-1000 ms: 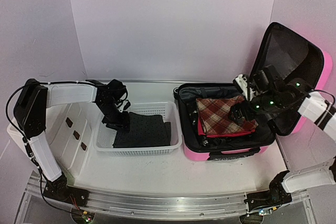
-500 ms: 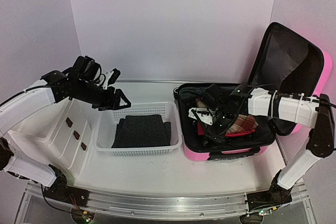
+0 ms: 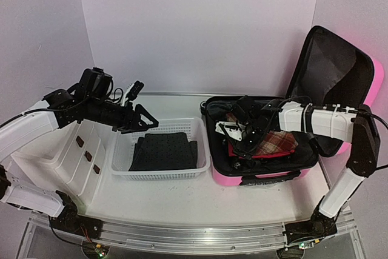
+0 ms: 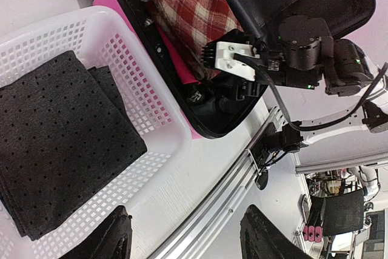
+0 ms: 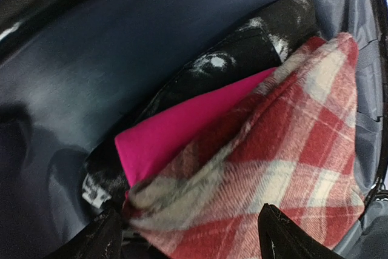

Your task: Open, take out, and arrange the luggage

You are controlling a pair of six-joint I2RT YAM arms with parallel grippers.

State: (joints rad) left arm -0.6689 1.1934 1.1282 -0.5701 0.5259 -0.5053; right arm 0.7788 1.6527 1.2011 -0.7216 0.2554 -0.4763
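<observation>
Left gripper [image 4: 191, 244] just came up out of the white basket [image 3: 160, 176] and now hangs over its back-left corner, jaws spread with nothing in them. The black perforated cloth [image 3: 165, 150] stayed behind, flat in the basket, so I'd call that item delivered.

The luggage [image 3: 260, 181] sits just right of the basket, base flat, open side up. The right gripper [image 5: 194, 238] has swung over to the basket-side end of the plaid cloth [image 3: 276, 141]. Its fingers are apart, straddling the edge, not clamped yet. Looks like the next pick.

Long axis seems to run parallel to the basket's right wall, wheel end at the back and handle end toward the arms. The lid [image 3: 330, 71] is propped up on the side away from the basket.
</observation>
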